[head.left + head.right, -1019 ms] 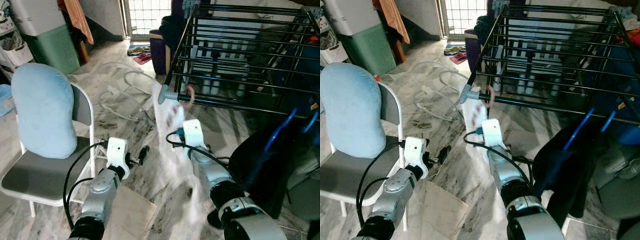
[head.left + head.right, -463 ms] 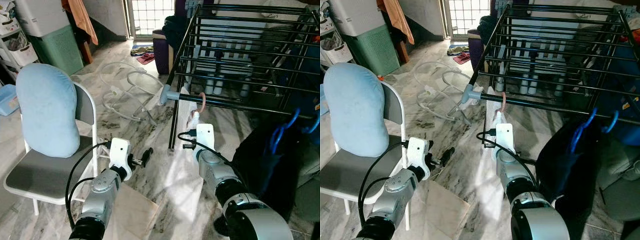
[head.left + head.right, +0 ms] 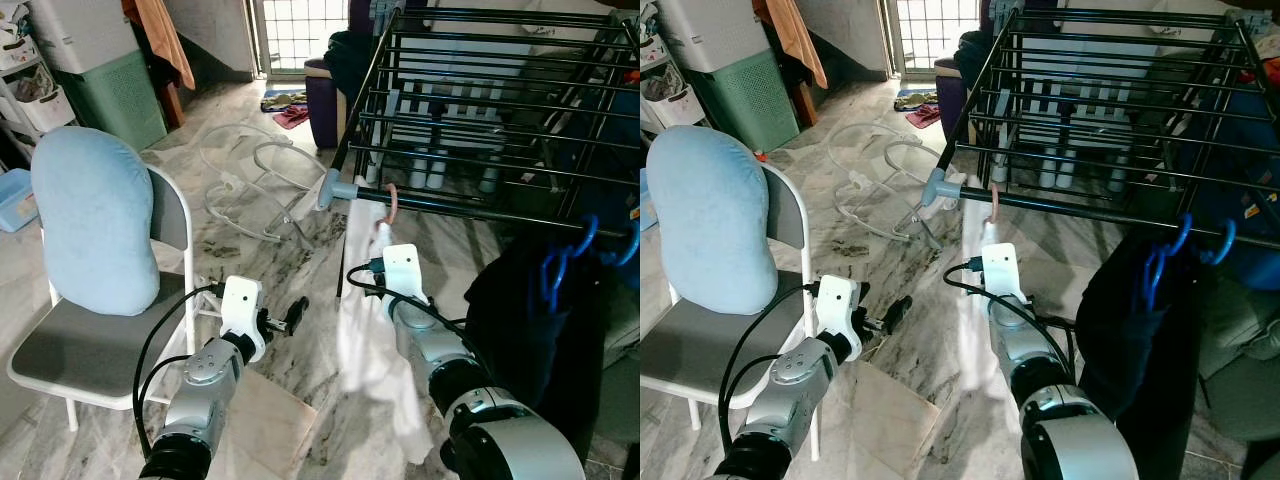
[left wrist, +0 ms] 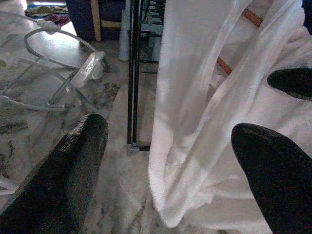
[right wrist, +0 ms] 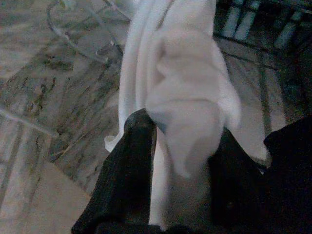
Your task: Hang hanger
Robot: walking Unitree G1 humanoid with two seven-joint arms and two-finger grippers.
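Hanger hook of pinkish-orange plastic (image 3: 391, 201) sat curled over the near black rail of the metal drying rack (image 3: 470, 160), just beside the rack's grey corner joint (image 3: 330, 189), and a white cloth garment (image 3: 375, 340) hung down from it toward the marbled floor. The right end effector (image 5: 178, 146) was raised just under the hook, and in the right wrist view its two black fingers were closed around a bunched fold of that white cloth, so the garment was held while its hook rested on the rail. The left end effector (image 4: 170, 161) hovered low and to the left, near the grey folding chair with the pale blue cushion (image 3: 90, 225), its fingers spread wide and holding nothing. A dark garment on a blue hanger (image 3: 555, 275) hung further right on the same rail. The step in hand appeared to be the placing itself, with the hook seemingly seated. The next move would likely call for opening the right fingers and drawing them down and back without tugging the cloth, lest the hook be dragged off the rail.
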